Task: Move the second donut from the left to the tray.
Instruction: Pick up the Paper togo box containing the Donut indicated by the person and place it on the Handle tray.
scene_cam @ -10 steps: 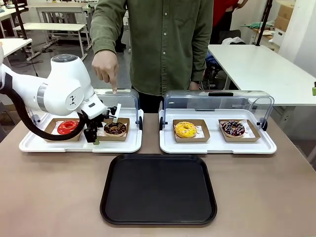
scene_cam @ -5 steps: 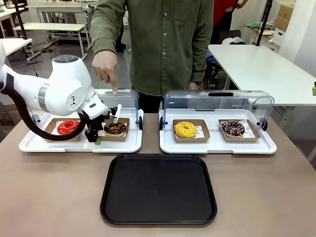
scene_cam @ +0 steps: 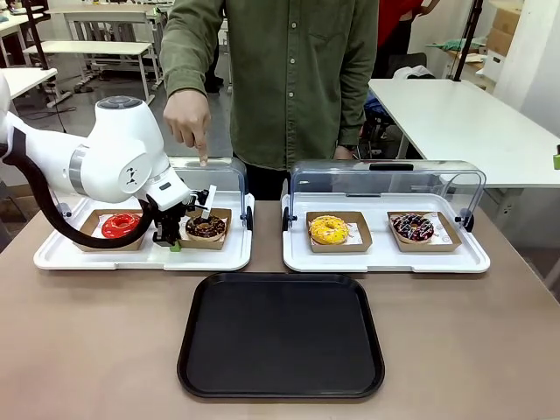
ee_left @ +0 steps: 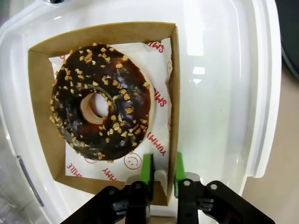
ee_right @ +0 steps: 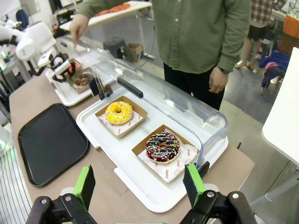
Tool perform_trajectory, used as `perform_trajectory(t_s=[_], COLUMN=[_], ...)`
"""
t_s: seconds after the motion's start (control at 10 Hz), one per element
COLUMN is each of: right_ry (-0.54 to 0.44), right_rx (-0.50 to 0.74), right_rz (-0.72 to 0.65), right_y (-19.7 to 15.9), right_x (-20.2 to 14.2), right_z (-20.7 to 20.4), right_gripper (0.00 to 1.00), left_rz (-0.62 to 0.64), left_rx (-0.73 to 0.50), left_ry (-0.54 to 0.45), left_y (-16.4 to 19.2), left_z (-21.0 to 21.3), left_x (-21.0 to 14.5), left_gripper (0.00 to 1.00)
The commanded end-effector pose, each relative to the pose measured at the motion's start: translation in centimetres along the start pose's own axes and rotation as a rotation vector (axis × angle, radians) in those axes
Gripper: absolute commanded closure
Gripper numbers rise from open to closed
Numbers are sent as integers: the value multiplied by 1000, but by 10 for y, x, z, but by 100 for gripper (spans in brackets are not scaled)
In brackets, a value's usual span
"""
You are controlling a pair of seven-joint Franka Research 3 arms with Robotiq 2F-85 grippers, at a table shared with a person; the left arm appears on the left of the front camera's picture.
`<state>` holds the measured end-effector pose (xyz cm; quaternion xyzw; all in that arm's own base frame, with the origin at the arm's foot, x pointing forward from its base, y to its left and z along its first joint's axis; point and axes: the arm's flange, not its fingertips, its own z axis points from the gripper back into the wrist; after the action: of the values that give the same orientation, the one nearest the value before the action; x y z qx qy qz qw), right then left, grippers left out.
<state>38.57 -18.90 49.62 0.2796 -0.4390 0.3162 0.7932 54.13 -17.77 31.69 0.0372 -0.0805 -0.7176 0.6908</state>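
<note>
Left hand (ee_left: 161,173): green pads pinched on the near wall of the cardboard holder (ee_left: 172,93), at one corner edge, in the lower middle of the left wrist frame.
Right hand (ee_right: 140,184): jaws wide apart and empty, bottom of its own frame.
Second donut from the left (scene_cam: 206,227): sits in the holder on the white display tray (scene_cam: 210,260), left of the front frame.
Tray (scene_cam: 282,334): black, bare, lower centre, on the bench.
Risk, tilt: gripped by one thin wall, the holder could sag or fold when lifted, and the donut could slide out.
Risk, lid: the raised clear lid (scene_cam: 223,175) stands close behind; a high lift could knock it.
Risk, person: a pointing hand (scene_cam: 186,122) hovers above the lid.
</note>
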Motion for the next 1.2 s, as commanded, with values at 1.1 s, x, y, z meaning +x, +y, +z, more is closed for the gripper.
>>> perform_trajectory(t_s=[1.1], right_ry=[-11], right_rx=[4], right_rz=[5], right_y=[0], right_x=[1], right_z=[-1], right_gripper=[0], left_rz=[-1], left_rx=[23], left_ry=[14], left_y=[-6], left_z=[11], left_x=[2], left_gripper=[98])
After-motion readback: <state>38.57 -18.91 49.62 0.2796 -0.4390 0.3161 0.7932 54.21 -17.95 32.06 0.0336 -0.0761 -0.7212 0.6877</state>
